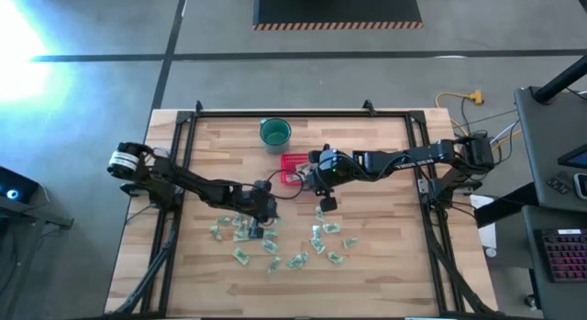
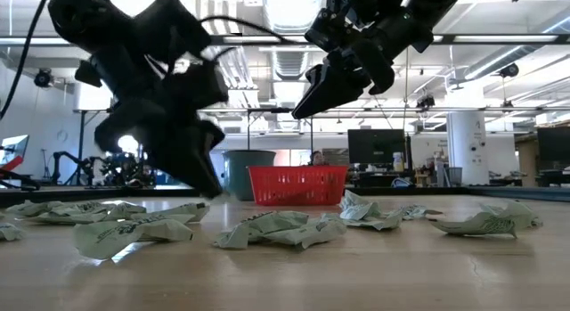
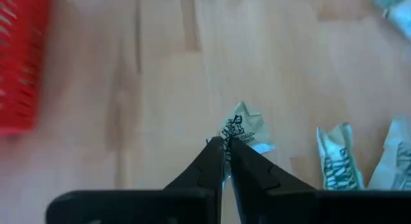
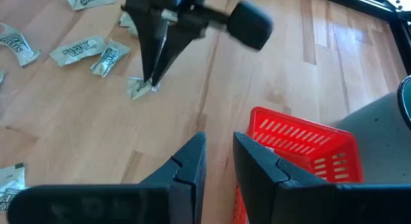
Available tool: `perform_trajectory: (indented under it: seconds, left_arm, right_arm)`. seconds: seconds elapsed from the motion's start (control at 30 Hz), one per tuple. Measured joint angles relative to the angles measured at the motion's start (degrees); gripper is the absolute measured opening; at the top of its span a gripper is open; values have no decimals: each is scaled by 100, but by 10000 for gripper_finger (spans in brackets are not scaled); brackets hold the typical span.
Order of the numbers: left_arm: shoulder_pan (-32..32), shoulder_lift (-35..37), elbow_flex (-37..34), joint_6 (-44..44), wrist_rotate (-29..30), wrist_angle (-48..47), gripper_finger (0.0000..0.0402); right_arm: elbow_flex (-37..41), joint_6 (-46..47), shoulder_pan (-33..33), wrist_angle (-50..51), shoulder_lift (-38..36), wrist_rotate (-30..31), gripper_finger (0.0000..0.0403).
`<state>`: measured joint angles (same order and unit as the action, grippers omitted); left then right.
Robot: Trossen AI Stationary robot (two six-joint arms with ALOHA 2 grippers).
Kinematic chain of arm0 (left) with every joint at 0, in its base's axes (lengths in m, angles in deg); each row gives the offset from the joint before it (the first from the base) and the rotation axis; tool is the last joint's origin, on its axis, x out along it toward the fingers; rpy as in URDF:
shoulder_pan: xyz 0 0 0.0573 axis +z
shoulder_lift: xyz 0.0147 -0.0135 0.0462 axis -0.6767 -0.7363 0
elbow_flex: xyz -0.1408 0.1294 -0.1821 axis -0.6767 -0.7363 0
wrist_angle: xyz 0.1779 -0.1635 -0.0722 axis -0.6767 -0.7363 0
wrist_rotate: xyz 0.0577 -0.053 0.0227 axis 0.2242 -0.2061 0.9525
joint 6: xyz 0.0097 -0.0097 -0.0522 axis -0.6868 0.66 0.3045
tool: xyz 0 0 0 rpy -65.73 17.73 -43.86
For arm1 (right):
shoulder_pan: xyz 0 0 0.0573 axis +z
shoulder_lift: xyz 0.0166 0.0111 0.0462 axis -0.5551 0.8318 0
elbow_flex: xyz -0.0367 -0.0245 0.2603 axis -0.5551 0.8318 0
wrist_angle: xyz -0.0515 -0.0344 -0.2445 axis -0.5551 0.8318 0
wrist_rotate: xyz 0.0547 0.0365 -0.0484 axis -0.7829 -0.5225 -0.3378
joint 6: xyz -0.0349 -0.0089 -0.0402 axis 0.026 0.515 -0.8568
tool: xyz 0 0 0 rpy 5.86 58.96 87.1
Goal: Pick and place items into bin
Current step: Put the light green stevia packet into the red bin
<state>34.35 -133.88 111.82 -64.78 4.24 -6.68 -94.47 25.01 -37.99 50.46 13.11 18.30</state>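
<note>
Several pale green-and-white wrapped items [image 1: 295, 259] lie scattered on the near half of the wooden table. My left gripper [image 1: 268, 210] stands among them, shut on one item [image 3: 240, 129]. The red basket, the bin [image 1: 293, 167], stands at mid-table, on its base. My right gripper [image 4: 219, 153] hovers beside the bin on its near right, above the table, open with nothing between its fingers. The low view shows it [image 2: 307, 102] well above the bin [image 2: 298, 184]. My left gripper pinches the item's near crinkled edge [image 3: 229, 139] between its two fingertips. The fingers [image 4: 153, 70] slant down at it from the table's left. The item sticks out past the tips, low over the wood; whether it still touches the table I cannot tell.
A round dark green cup [image 1: 275, 132] stands behind the bin toward the far edge. More items [image 3: 337, 161] lie close beside the held one. Bare wood stretches between the left gripper and the bin [image 3: 19, 63]. Black frame rails [image 1: 183, 137] border the table.
</note>
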Motion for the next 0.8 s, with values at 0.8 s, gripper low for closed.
perform_trajectory:
  seconds: [0.8]
  left_arm:
    - [382, 529, 24, -1333, 2748, 2020, 8]
  right_arm:
    - [358, 1705, 356, 2111, -269, 11, 68]
